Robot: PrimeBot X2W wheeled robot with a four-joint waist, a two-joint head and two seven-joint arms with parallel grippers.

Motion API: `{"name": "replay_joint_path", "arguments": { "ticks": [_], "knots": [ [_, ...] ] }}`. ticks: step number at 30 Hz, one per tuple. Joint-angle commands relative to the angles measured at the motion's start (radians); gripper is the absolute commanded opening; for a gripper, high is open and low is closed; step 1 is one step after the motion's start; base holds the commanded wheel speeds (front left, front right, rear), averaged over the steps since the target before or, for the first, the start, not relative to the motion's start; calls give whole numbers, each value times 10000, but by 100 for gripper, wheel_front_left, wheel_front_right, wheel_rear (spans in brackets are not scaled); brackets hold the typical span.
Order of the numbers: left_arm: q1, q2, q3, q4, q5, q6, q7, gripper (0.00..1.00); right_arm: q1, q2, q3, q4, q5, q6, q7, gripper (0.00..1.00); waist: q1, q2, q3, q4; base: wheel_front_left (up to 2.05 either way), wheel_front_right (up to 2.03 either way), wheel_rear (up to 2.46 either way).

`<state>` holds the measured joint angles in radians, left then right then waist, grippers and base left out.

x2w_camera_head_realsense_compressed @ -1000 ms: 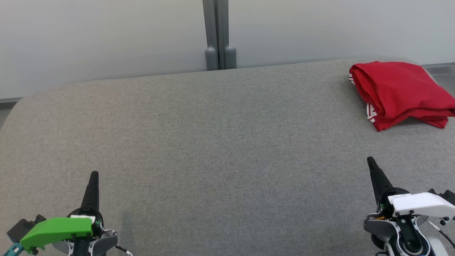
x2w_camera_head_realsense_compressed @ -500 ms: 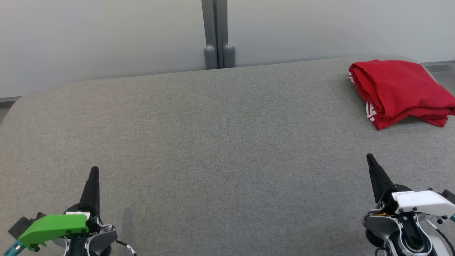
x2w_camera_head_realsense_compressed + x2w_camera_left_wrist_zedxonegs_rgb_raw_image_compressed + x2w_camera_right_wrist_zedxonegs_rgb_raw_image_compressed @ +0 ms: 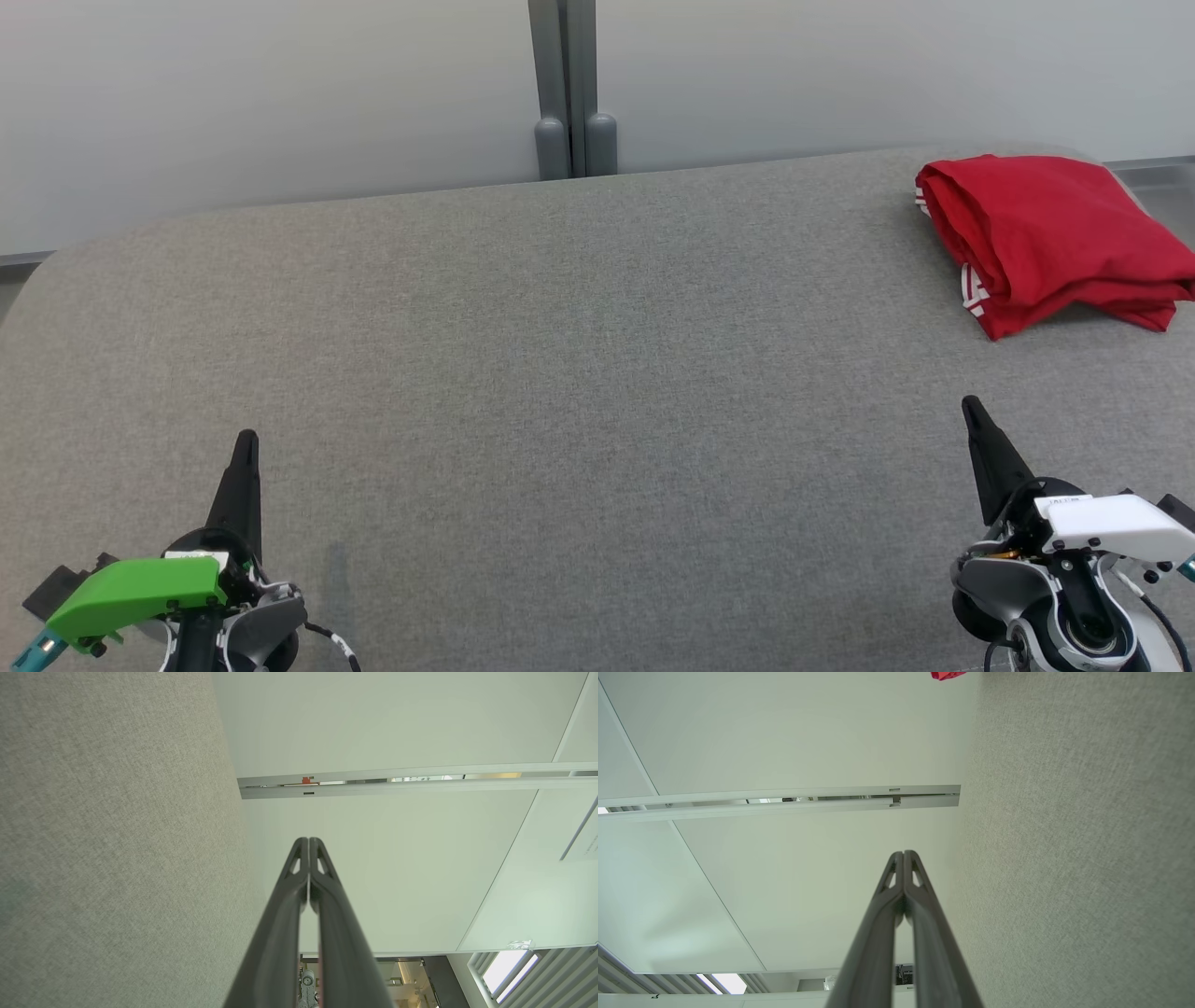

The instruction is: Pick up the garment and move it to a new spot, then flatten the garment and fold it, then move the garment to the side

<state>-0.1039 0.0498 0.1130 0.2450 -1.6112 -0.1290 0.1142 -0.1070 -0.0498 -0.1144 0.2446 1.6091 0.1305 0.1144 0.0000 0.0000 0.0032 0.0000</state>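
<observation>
The red garment [image 3: 1055, 238] lies folded at the upper right of the frame on the gray tabletop [image 3: 597, 373]. The right gripper [image 3: 974, 411] sits below it and is nearer. The left gripper [image 3: 246, 443] is far off at the lower left. Each is closed tight and holds nothing.

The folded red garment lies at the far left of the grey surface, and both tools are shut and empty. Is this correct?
Not quite: the head view shows the red garment at the far right. The left tool and right tool are indeed shut and empty.
</observation>
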Motion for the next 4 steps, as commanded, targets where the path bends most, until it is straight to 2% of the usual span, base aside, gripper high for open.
{"name": "replay_joint_path", "arguments": {
  "ticks": [1,4],
  "knots": [
    [-109,7,31,14,-29,-32,37,0,-47,-4,-20,19,59,4,30,0,0,0,-1,0,0,0,0],
    [-109,7,30,14,-29,-32,36,0,-48,-4,-20,19,59,4,30,0,0,0,-1,0,0,0,0]
  ]
}}
